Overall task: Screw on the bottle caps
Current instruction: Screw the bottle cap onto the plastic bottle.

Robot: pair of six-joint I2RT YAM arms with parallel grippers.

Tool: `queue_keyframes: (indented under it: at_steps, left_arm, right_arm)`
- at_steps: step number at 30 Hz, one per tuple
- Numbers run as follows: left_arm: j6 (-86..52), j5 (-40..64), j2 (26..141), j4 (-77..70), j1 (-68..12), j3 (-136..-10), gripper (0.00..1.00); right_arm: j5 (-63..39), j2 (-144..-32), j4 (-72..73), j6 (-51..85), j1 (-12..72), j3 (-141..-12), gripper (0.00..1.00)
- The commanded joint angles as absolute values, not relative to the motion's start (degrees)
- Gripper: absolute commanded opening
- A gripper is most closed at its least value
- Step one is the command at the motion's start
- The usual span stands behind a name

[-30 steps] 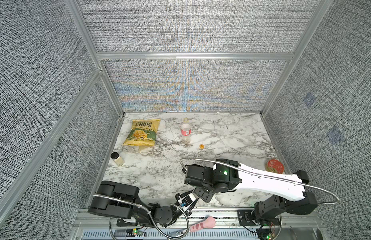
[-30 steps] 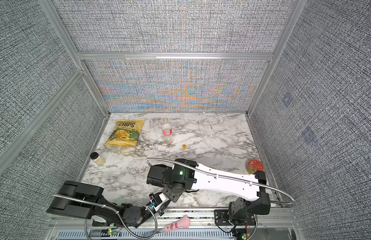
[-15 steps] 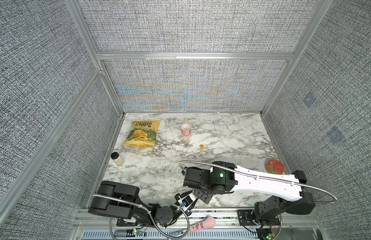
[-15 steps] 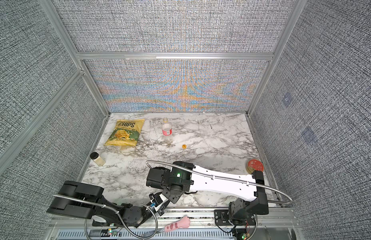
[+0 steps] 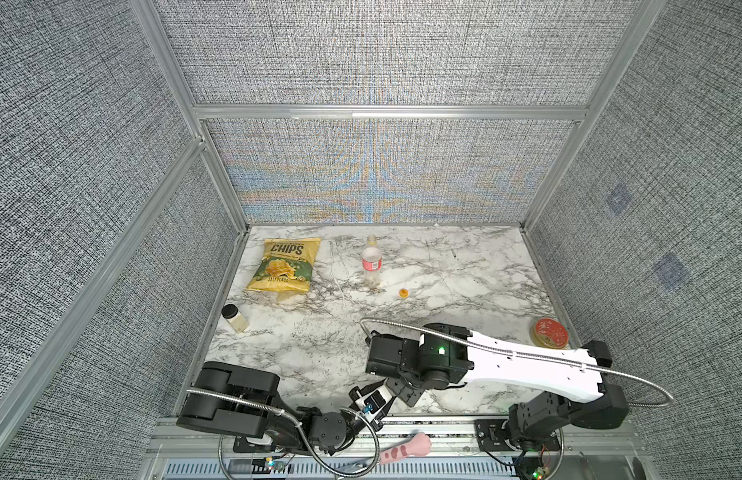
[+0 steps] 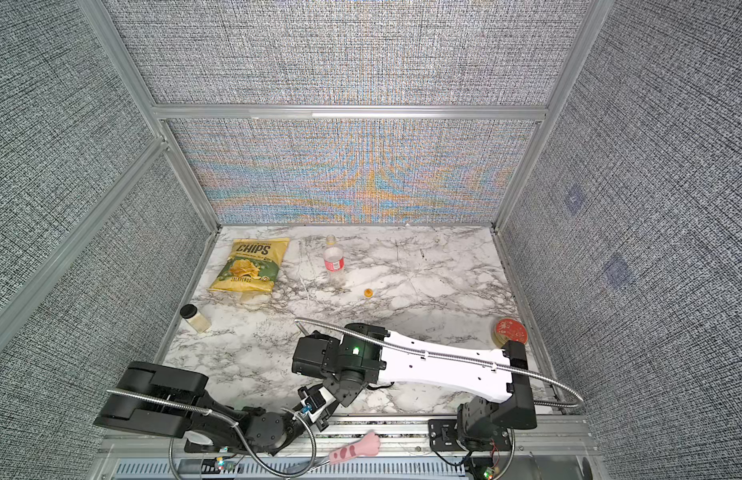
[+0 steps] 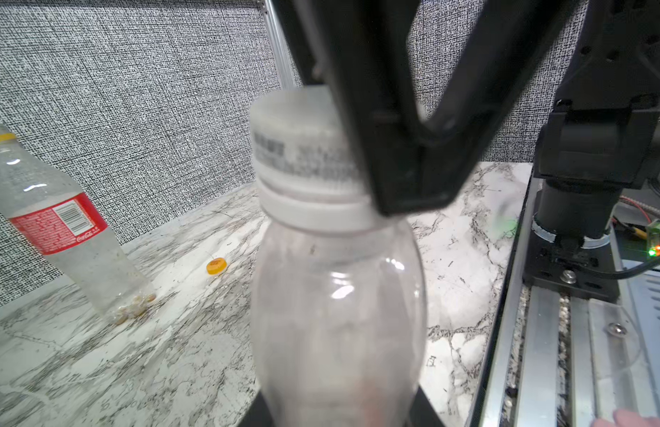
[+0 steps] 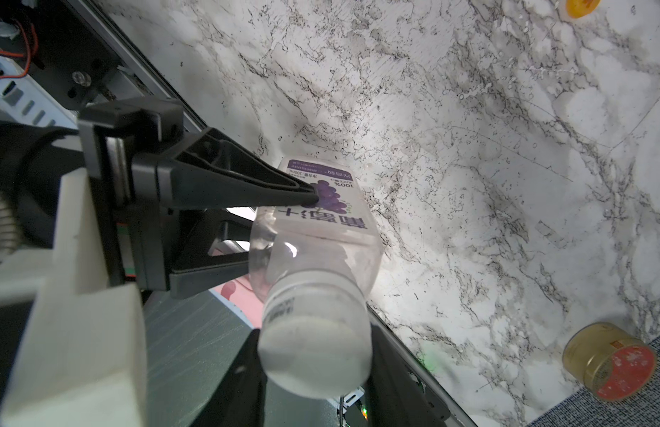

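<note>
While the left gripper (image 8: pixel 284 231) clamps the bottle (image 7: pixel 339 314) upright, the right gripper (image 8: pixel 315 366) grips its white cap (image 7: pixel 302 148) from above (axes aligned); a twist seems due.

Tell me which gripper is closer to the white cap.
Right. The right gripper is clamped on the white cap of the juice bottle; the left gripper grips that bottle's body lower down, at its label.

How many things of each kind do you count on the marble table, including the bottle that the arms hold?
Bottles: 2, red-label bottle, juice bottle
Caps: 2, orange cap, white cap
Chips bag: 1
Jar: 1
Tin: 1
Total: 7
</note>
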State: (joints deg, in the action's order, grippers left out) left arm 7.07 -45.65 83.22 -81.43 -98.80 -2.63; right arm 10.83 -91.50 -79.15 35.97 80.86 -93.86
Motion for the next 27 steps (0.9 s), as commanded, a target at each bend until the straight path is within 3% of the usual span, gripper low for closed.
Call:
queue_keyframes:
  at_steps: [1, 22, 27]
  left_arm:
    - [7.6, -45.5, 83.3, -85.7, -98.9, -3.0, 0.32]
    - [8.1, -46.5, 83.5, -86.4, -99.0, -3.0, 0.32]
    - [8.2, -46.5, 83.6, -86.4, -99.0, -3.0, 0.32]
  right_arm:
    - [13.3, -91.3, -73.8, 42.3, 80.4, -93.6, 0.28]
    - [13.2, -91.8, -72.2, 49.8, 78.8, -95.1, 0.28]
    - [13.5, -91.2, -74.9, 47.5, 78.7, -96.5, 0.40]
